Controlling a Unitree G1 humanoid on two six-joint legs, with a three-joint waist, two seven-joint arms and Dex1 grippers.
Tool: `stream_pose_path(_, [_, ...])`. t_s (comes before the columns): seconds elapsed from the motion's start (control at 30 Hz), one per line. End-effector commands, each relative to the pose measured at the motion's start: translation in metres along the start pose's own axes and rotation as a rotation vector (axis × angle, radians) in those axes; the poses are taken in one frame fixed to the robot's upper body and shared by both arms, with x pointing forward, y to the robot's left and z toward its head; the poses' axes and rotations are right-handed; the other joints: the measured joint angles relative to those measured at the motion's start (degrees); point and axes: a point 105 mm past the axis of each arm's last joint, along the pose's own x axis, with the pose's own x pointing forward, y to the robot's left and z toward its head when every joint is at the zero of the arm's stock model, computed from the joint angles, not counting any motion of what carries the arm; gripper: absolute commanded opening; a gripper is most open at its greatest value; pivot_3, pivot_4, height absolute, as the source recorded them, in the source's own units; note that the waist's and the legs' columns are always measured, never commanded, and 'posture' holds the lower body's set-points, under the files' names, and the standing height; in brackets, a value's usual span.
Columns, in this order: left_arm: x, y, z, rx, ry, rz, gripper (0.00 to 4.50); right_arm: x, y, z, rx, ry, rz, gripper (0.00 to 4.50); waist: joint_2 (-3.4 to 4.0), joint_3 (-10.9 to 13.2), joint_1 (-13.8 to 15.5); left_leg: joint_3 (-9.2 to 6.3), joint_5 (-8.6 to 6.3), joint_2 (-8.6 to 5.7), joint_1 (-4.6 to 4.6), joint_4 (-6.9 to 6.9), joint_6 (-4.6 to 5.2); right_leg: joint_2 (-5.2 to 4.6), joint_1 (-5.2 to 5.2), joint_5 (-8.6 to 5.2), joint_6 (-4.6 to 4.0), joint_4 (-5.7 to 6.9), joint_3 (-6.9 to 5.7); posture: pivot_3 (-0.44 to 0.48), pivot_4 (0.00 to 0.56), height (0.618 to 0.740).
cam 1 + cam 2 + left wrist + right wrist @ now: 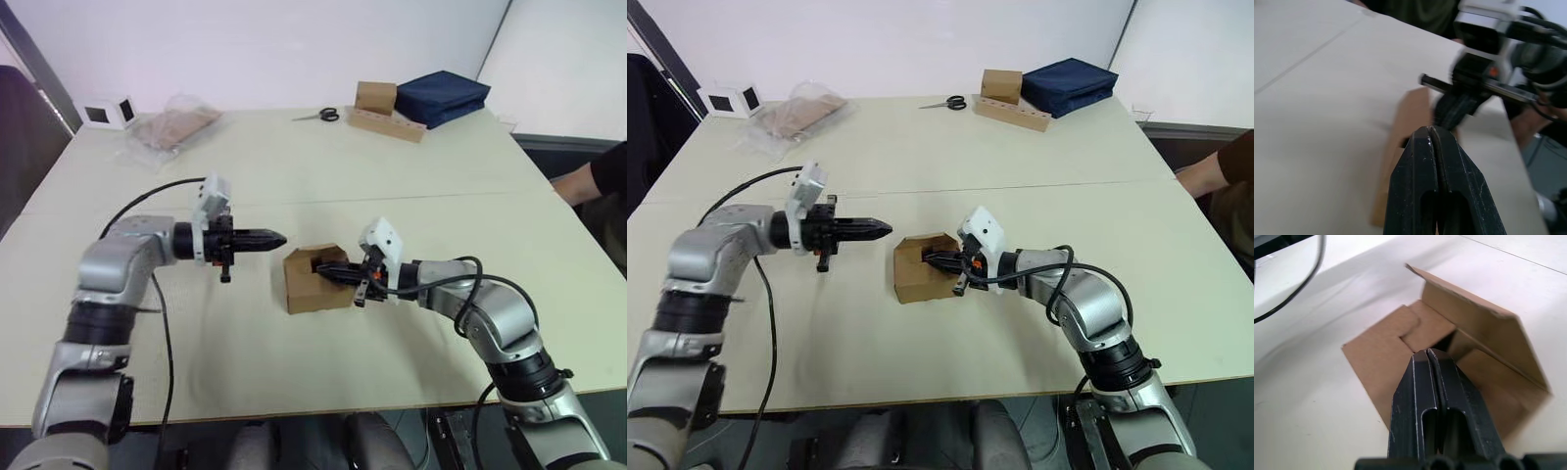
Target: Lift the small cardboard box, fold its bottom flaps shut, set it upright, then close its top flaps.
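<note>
Plain brown small cardboard box [315, 279] lying on its side near the table's [294, 147] middle, open end with flaps splayed facing right gripper [336, 271], fingers together at its opening; left gripper [274, 238] likewise pressed together, just beside.
</note>
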Motion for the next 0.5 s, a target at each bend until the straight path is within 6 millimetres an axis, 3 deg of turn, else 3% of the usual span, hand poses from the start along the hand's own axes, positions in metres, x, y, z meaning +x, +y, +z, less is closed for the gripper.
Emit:
stream_pose_path(0.03, [0.004,-0.008,-0.004,0.001,0.013,-0.012,0.02,-0.006,0.001,0.012,-0.035,-0.034,-0.008,0.0,-0.01,0.0,0.1,0.0,0.0,0.0,0.0,0.0,0.0,0.0,0.0,0.0,0.0,0.0,0.0,0.0,0.15,0.74])
stream_pose_path(0.3, [0.028,-0.002,-0.044,-0.032,0.098,0.043,0.02,-0.01,-0.001,0.016,-0.045,-0.034,-0.026,0.0,-0.01,0.0,0.1,0.02,0.0,-0.01,0.0,0.0,0.0,-0.01,0.0,0.0,0.0,-0.02,0.0,0.0,0.15,0.74])
stream_pose_path(0.5, [0.031,-0.003,-0.048,-0.031,0.096,0.044,0.02,-0.019,0.005,0.031,-0.088,-0.05,-0.012,0.0,0.0,0.0,0.1,0.01,0.0,-0.01,0.0,0.0,0.0,-0.01,0.01,0.0,-0.01,-0.02,0.0,0.0,0.15,0.74])
